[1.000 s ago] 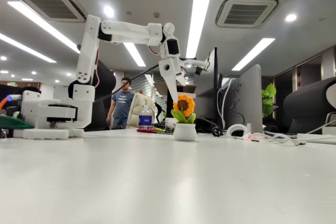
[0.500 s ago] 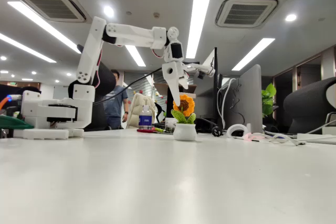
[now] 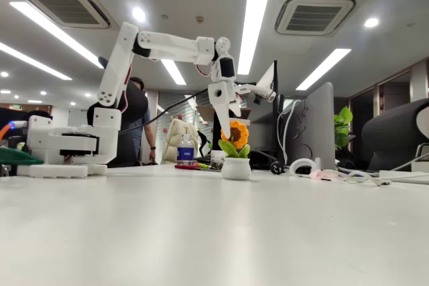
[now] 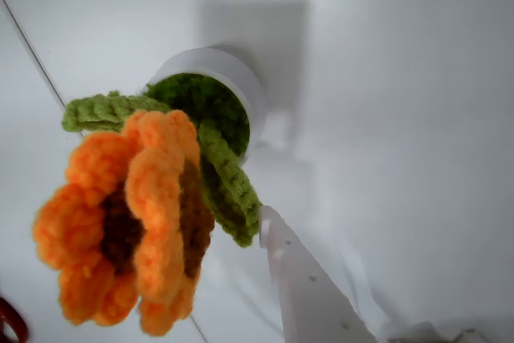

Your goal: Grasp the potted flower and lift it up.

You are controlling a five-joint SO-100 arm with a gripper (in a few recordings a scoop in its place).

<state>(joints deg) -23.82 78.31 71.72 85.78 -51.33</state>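
The potted flower (image 3: 235, 140) is an orange knitted sunflower with a dark centre and green leaves. It stands in a squat white pot (image 3: 236, 168) on the white table in the fixed view. My white gripper (image 3: 248, 113) hangs open right over it. One finger points down beside the bloom and the other is swung out to the right. In the wrist view the flower (image 4: 128, 222) fills the lower left above its pot (image 4: 229, 70). One white finger (image 4: 309, 287) sits just right of the leaves. Nothing is held.
A water bottle (image 3: 186, 150) stands behind and left of the pot. Monitors (image 3: 314, 125), a leafy green plant (image 3: 343, 125), white headphones (image 3: 303, 165) and cables sit to the right. My arm's base (image 3: 64, 147) is at far left, with a person (image 3: 137, 122) behind it.
The arm has barely moved, keeping the gripper over the flower. The person in the background has walked left behind the arm.
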